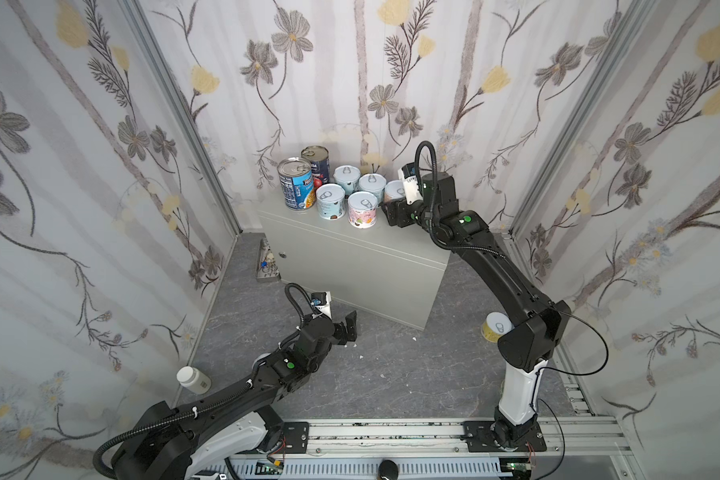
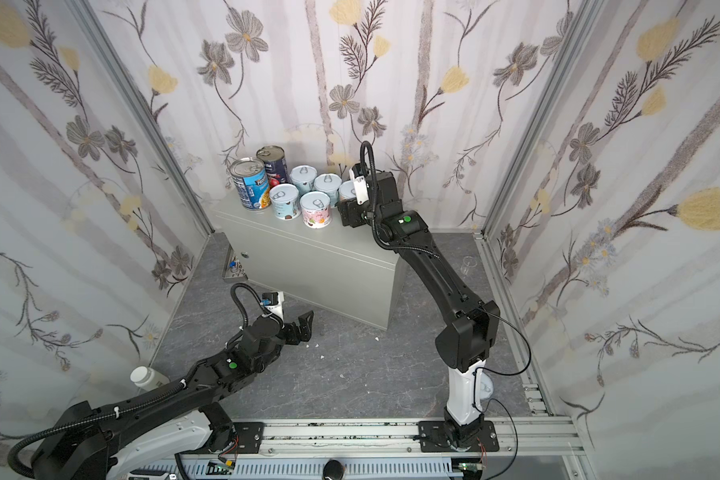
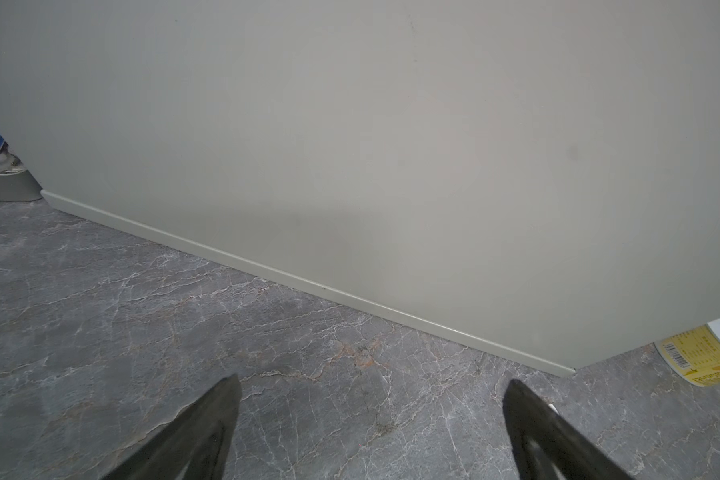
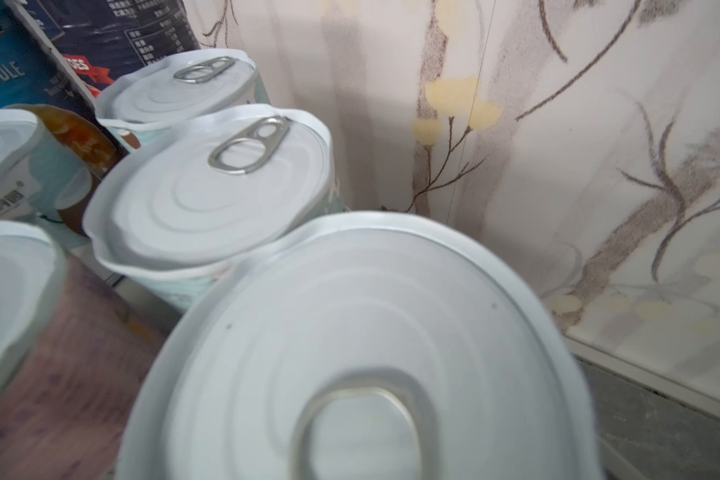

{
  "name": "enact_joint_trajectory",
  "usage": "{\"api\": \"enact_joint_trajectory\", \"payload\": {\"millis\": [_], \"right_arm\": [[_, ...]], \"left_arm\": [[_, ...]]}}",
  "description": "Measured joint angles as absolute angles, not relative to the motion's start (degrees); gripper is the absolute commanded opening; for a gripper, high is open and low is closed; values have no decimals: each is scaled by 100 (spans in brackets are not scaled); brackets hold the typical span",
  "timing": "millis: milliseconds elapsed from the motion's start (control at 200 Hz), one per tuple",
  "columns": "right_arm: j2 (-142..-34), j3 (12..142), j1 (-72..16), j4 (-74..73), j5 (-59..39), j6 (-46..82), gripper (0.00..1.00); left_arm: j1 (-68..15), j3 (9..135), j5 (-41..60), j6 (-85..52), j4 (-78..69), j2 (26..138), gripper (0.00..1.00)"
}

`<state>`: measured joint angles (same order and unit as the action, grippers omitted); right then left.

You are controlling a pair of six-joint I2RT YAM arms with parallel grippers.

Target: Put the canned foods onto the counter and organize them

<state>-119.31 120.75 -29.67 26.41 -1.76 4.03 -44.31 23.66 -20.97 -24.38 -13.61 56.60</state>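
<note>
Snagging it on retreat, my right gripper (image 1: 391,208), spread or pinching I cannot tell, may topple the short pale-lidded metal can (image 4: 350,332).

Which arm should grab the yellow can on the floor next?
Probably the right, though the left gripper hangs low over the floor, jaws open and empty, with the yellow can in its wrist view. The right gripper is up among the cans on the counter.

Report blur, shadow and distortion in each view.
Right wrist view: the nearest short can is blurred, the can behind it sharper. Left wrist view: floor crisp, left hand dark and soft, a faint shadow on the counter. Both top views: even light, wall posts splay outward, wide-angle.
</note>
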Motion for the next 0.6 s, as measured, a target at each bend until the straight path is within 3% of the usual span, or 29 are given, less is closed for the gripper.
{"api": "enact_joint_trajectory", "payload": {"millis": [600], "right_arm": [[-11518,12075,-2971,2893,-158,381,95]], "left_arm": [[-4401,2443,-2460,-2600,-1037,4838,100]]}}
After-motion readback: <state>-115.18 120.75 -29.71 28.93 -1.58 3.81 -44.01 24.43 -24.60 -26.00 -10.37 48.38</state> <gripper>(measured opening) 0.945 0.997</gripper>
